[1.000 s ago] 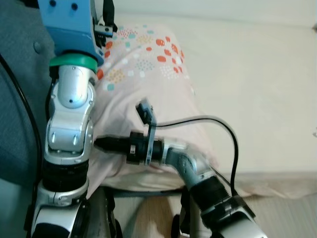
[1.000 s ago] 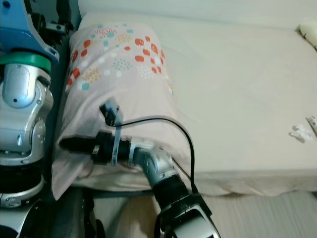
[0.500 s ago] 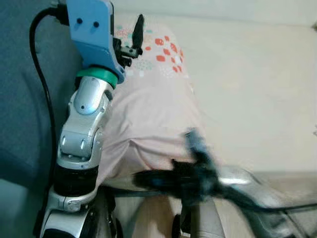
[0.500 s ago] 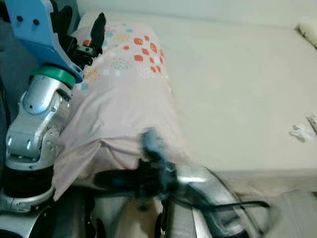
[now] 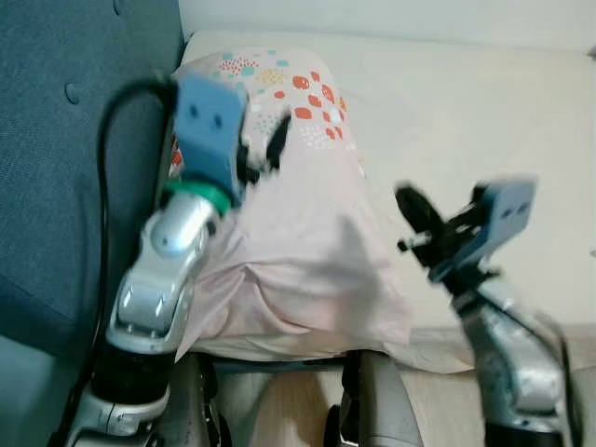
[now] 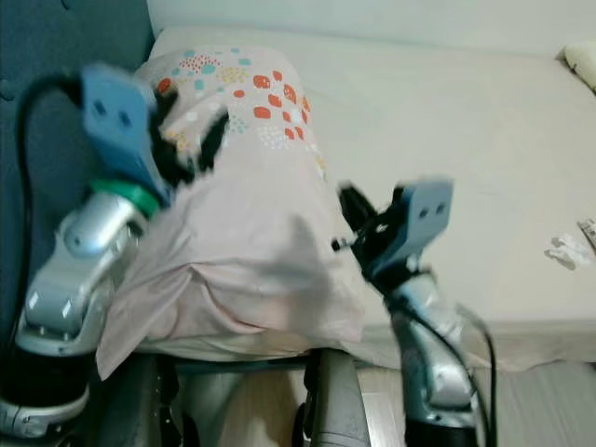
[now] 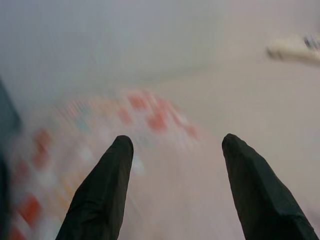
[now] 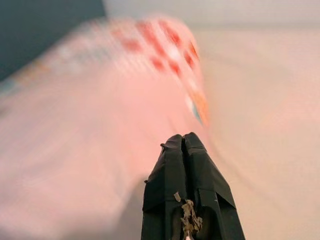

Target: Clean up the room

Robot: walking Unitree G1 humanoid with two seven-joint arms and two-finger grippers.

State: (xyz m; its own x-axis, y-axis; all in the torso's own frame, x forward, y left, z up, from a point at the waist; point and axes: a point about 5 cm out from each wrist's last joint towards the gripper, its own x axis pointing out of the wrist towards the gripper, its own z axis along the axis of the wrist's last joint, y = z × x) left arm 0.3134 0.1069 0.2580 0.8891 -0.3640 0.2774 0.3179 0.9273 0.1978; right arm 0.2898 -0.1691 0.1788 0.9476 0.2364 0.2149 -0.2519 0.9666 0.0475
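A pink pillow [image 5: 289,233] with coloured dots at its far end lies along the left side of the cream bed [image 5: 466,112]. My left gripper [image 5: 263,154] hovers over the pillow's far half, blurred with motion. In the left wrist view the left gripper [image 7: 177,145] is open, with nothing between its fingers [image 7: 107,190]. My right gripper [image 5: 414,209] is raised just right of the pillow's near end, over the mattress. In the right wrist view the right gripper [image 8: 184,140] is shut and holds nothing, and points along the pillow.
A blue padded headboard [image 5: 74,112] runs along the pillow's left. A crumpled white scrap [image 6: 563,249] lies near the bed's right edge, and a pale object [image 6: 582,58] sits at the far right. Wooden floor [image 6: 549,410] shows below the mattress edge.
My right gripper has come out from the pillow's near end and swung up to its right. My left arm has dropped lower and moved right over the pillow.
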